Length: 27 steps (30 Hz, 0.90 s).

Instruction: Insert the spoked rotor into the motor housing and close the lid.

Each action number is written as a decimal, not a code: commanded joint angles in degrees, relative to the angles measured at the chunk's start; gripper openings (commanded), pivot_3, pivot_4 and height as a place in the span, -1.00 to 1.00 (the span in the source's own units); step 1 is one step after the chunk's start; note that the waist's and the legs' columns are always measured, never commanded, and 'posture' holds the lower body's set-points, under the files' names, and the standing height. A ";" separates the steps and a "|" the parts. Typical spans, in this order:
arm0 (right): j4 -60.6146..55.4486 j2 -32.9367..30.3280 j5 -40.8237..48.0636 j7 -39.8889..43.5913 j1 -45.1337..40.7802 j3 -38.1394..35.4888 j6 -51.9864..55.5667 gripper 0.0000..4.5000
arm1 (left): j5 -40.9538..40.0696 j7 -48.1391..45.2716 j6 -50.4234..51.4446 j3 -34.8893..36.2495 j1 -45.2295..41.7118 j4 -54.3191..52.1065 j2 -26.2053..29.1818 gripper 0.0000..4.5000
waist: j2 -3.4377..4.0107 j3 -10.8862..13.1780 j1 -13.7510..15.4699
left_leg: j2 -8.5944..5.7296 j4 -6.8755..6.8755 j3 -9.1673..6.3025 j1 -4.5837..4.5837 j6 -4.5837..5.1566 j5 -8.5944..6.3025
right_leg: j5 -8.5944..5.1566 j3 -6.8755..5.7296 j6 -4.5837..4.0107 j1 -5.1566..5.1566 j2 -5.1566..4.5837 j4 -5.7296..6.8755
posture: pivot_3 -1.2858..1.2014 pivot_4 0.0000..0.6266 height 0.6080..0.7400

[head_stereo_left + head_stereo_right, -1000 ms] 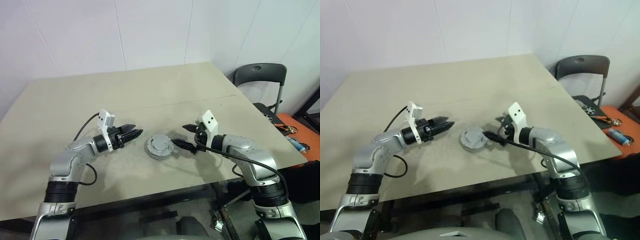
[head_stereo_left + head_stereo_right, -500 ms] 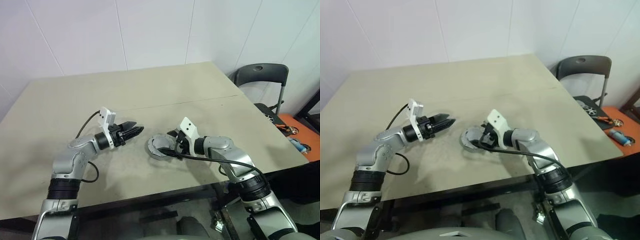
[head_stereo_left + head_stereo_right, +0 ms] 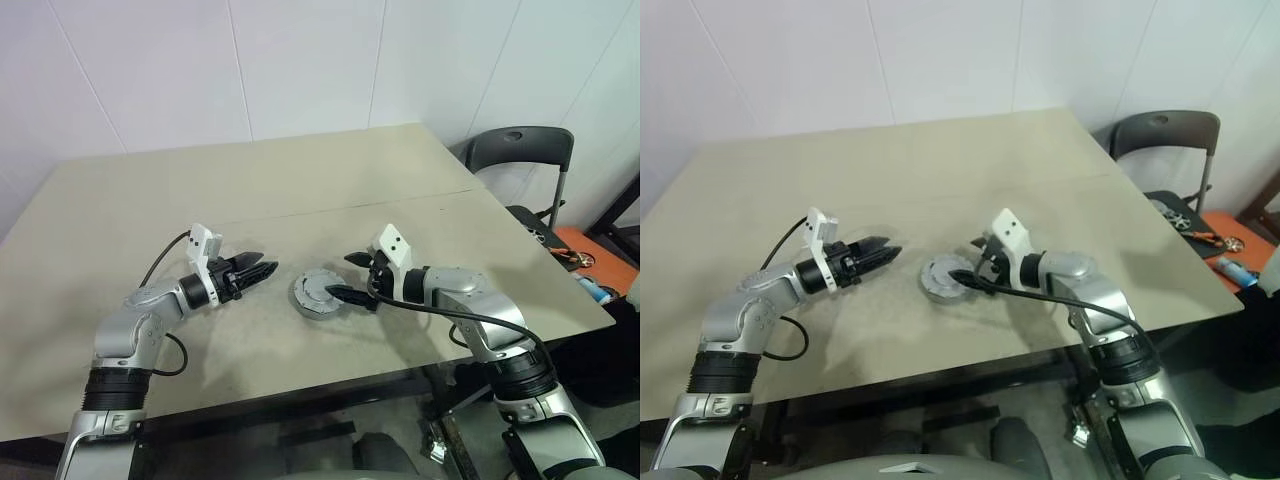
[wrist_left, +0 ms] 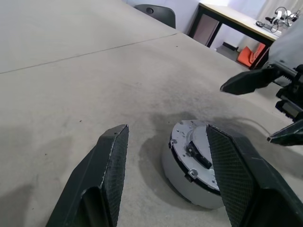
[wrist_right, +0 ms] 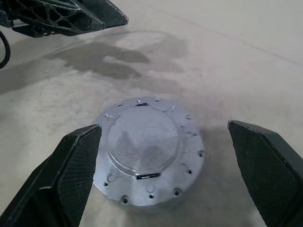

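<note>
**Closed-looking unit between two open claws: risk of a shove or a skewed lid**

The motor housing sits on the table, near the front edge, between the two arms. A flat silver lid appears to lie on top of it, ringed with small holes. Whether it is fully seated I cannot tell. Whether the spoked rotor is inside I cannot tell either.

The right gripper has its fingers spread wide and empty. In the right wrist view they stand one to each side of the housing, clear of its wall. In the head views one fingertip hangs over about the middle of the lid, and I cannot tell if it touches.

The left gripper is partly open with nothing held. It hovers just beside the housing on the other side and points at it.

Risks, as I judge them:
- If the right fingers close off-centre, one pad lands first and slides the housing across the smooth table toward the left gripper.
- A fingertip pressing on the lid's edge rather than its middle could tip or jam the lid crooked.
- With both claws so near the same small part, the fingers could clash.
- The housing is free-standing, so any sideways push moves it unless the other claw braces it.
</note>
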 commanded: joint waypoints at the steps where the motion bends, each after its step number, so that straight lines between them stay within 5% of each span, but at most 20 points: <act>1: -1.08 -1.53 0.22 -0.90 0.40 -3.04 -0.63 0.99 | -0.82 -0.99 -0.89 1.35 -0.75 -2.26 1.06 0.24 | 0.00 0.00 0.09 | 0.00 0.00 0.00 0.00 0.00 0.00 | 0.00 0.00 0.00 0.00 0.00 0.00 | 0.03 -1.00 1.00; 27: -0.61 -4.03 0.31 -3.13 4.94 -7.58 -1.26 0.99 | -1.58 -1.88 -0.11 3.13 1.79 -2.47 4.21 0.24 | 0.00 0.00 1.17 | 0.00 0.01 0.02 0.02 0.00 0.00 | 0.00 0.00 0.00 0.03 0.02 0.01 | 0.03 -1.00 1.00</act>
